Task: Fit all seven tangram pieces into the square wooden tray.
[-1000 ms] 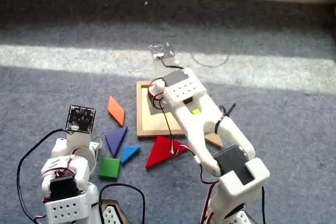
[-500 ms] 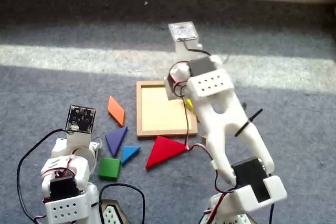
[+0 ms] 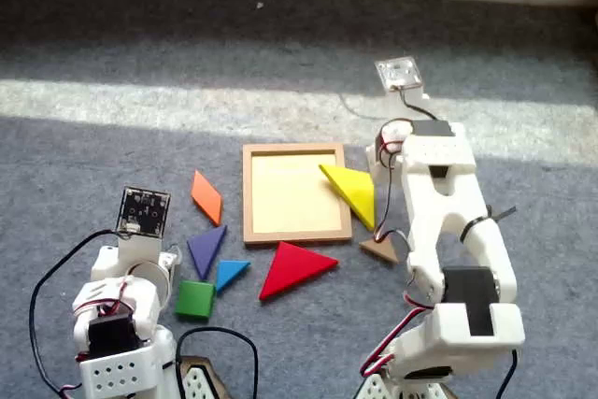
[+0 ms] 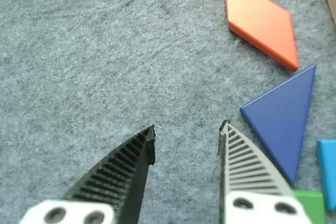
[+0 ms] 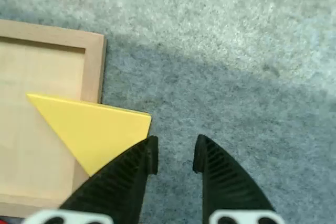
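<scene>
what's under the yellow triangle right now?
The yellow triangle straddles the right rim of the wooden tray: one part over the tray floor, the rest over the grey carpet. The rim stretch beneath it is covered.

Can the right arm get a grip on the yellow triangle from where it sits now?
Probably yes. The right gripper is open just beside the yellow triangle, which lies across the rim of the wooden tray with one edge sticking out. Nothing stands between them.
</scene>
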Controlling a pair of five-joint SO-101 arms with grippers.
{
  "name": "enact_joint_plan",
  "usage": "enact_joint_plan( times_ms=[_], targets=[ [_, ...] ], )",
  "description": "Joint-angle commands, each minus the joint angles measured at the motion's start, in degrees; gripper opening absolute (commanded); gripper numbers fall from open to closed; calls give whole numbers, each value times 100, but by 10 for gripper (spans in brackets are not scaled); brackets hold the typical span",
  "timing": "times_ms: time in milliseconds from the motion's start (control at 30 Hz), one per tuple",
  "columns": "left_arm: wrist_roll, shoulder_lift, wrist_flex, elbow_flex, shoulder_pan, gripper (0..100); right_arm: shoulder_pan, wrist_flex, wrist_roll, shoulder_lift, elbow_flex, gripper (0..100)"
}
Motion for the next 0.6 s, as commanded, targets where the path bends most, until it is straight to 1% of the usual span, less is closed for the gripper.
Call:
enact_joint_plan(
  times_ms=[0, 133, 300, 433, 567],
  targets=[
    [-35, -40, -123, 84, 92, 213, 92, -127, 316, 215, -22, 87],
    [-35, -40, -123, 84, 92, 213, 92, -127, 642, 629, -22, 84],
    [-35, -40, -123, 84, 92, 213, 57, -84, 686, 725, -22, 84],
    [-35, -40, -123, 84, 92, 213, -286, 303, 668, 708, -40, 84],
    [-35, -40, -123, 84, 92, 213, -629, 330, 589, 453, -13, 84]
  ],
)
